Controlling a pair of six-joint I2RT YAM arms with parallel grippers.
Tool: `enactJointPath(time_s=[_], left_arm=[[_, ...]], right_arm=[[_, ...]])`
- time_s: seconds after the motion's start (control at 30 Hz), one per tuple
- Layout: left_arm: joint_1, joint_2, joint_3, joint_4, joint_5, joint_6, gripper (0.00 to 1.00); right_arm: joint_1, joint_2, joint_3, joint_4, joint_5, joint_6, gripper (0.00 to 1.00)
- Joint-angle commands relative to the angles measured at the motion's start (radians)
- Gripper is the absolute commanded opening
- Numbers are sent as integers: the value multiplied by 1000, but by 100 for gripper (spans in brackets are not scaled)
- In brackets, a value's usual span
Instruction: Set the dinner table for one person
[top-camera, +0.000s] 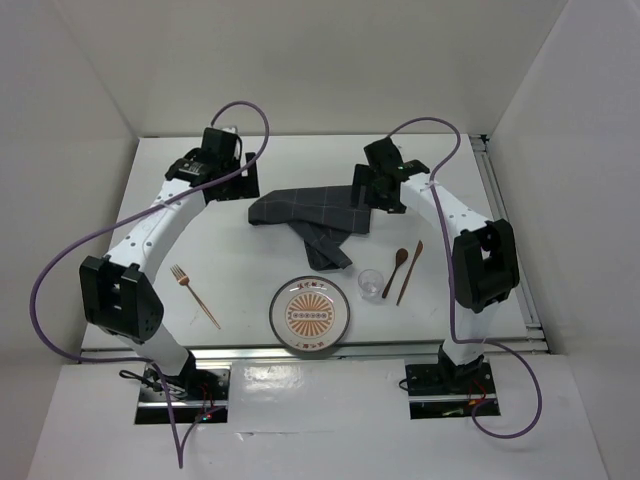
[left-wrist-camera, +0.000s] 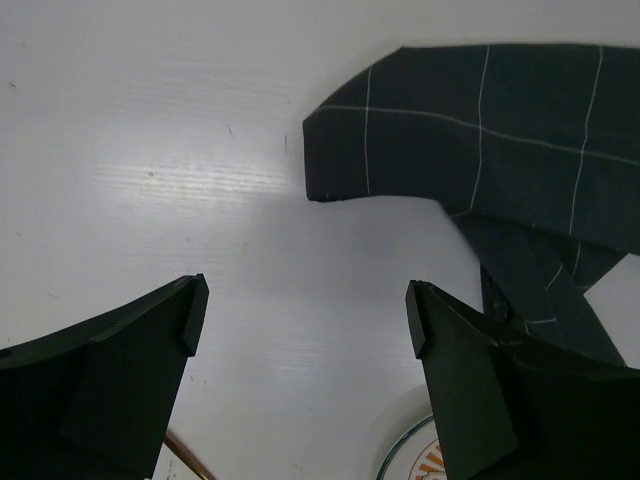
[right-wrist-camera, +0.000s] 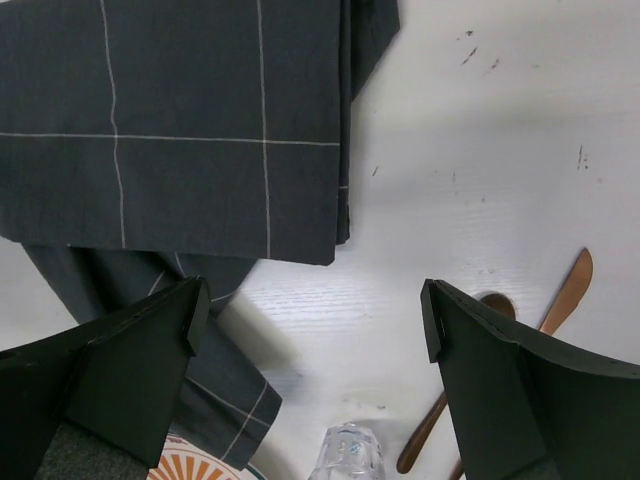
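Two claws hang over the far half of the dinner table (top-camera: 225, 262), the big white top that spreads beneath both of them and carries everything else. The left claw (left-wrist-camera: 307, 305) stands wide open with nothing between its fingers and only bare white surface under the gap. Just ahead of it and off to its right lies a dark grey checked cloth (left-wrist-camera: 480, 130), one folded corner pointing toward the gap without reaching into it. Behind this claw's right finger, a sliver of the plate (top-camera: 310, 313) peeks out. A copper-coloured fork (top-camera: 194, 295) lies well back from the claw, toward the arm's base, on its left side.

The right claw (right-wrist-camera: 316, 305) is also spread wide and holds nothing. The same cloth fills the space ahead of it and to its left, and a rumpled tail of fabric runs back beneath its left finger. To the claw's right and a little behind it are a wooden spoon (top-camera: 397, 268) and a wooden knife (top-camera: 410, 272), side by side and near each other. A small clear glass (top-camera: 371, 283) stands just behind the gap between the fingers, with the orange-patterned plate further back to the left.
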Motion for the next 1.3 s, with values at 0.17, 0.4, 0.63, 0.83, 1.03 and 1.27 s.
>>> enactJointPath(time_s=[0.17, 0.4, 0.63, 0.83, 1.03, 1.27], left_arm=[[30, -30, -45, -15, 83, -84, 92], [121, -19, -119, -15, 197, -116, 88], [166, 85, -137, -15, 322, -128, 94], [228, 182, -179, 80, 470, -184, 93], [228, 328, -87, 106, 536, -222, 94], [228, 483, 50, 119, 567, -234, 94]], right_arm=[[5, -70, -20, 38, -26, 14, 100], [40, -125, -83, 76, -77, 5, 100], [69, -190, -173, 74, -121, 5, 100], [113, -265, -267, 84, -172, -13, 100], [240, -215, -266, 119, -219, -13, 97], [368, 17, -17, 56, -147, 5, 92]])
